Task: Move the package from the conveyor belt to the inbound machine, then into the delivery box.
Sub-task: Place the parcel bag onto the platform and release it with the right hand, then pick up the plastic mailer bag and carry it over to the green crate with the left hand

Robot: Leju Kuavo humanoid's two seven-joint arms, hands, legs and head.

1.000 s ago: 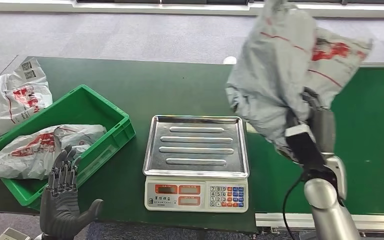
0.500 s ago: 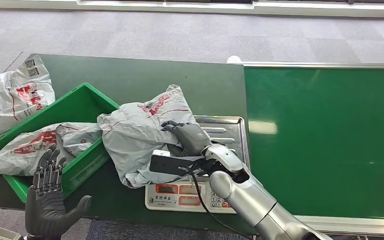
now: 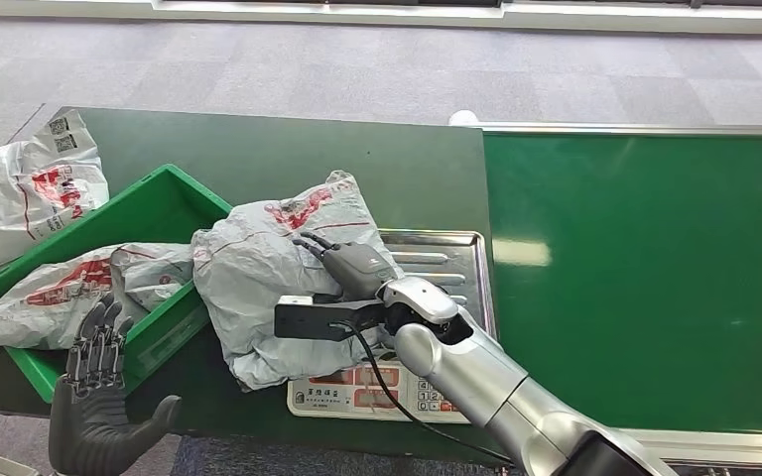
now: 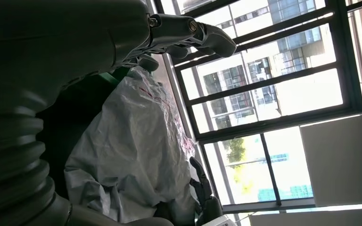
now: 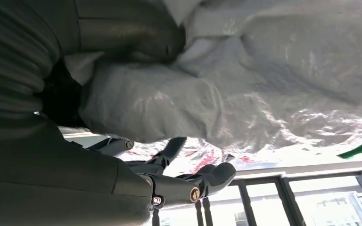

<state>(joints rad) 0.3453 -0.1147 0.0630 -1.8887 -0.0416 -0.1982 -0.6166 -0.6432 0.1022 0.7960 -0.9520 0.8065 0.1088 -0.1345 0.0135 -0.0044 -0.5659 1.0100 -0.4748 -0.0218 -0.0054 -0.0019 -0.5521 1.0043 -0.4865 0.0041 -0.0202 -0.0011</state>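
From the head view three grey mailer bags can be counted: one under the right hand point(image 3: 355, 270) — the package point(image 3: 273, 273), lying across the near-left corner of the scale point(image 3: 427, 297) and touching the green crate point(image 3: 159, 213); one inside the crate point(image 3: 89, 288); one beyond it on the counter point(image 3: 20, 188). The right wrist view shows the fingers point(image 5: 202, 181) open over the package. The left hand point(image 3: 94, 416) hovers before the crate, fingers spread — empty.
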